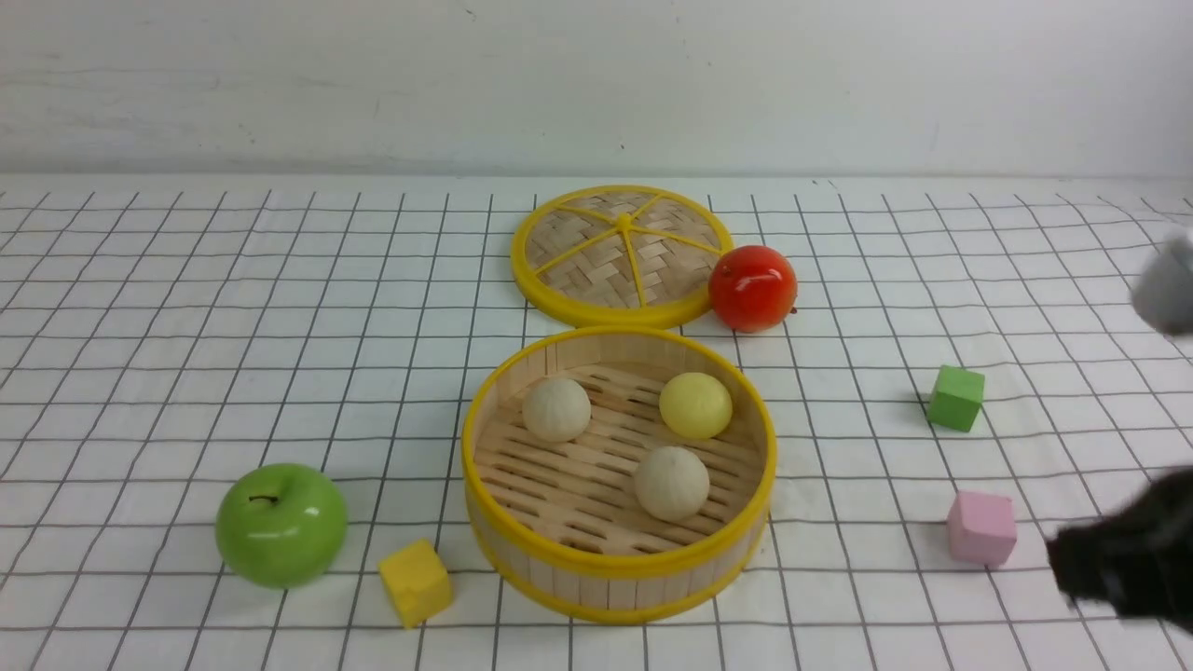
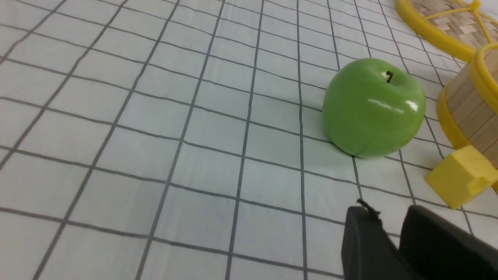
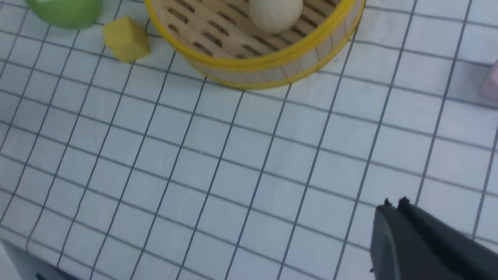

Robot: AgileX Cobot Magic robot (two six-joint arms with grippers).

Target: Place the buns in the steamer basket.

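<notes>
The steamer basket (image 1: 617,567) stands at the table's middle front. All three buns lie on its slat floor: one beige bun (image 1: 556,408) at the back left, the pale yellow bun (image 1: 695,405) at the back right, one beige bun (image 1: 671,482) at the front. The front bun (image 3: 275,13) and the basket's rim (image 3: 272,62) also show in the right wrist view. My right gripper (image 1: 1062,559) (image 3: 395,203) is shut and empty, raised at the right, away from the basket. My left gripper (image 2: 389,212) is slightly open and empty, near the yellow cube; it is out of the front view.
The woven lid (image 1: 623,253) lies behind the basket, a red apple (image 1: 753,287) beside it. A green apple (image 1: 281,525) and yellow cube (image 1: 416,581) sit front left. A green cube (image 1: 955,398) and pink cube (image 1: 981,528) sit right, near my right gripper.
</notes>
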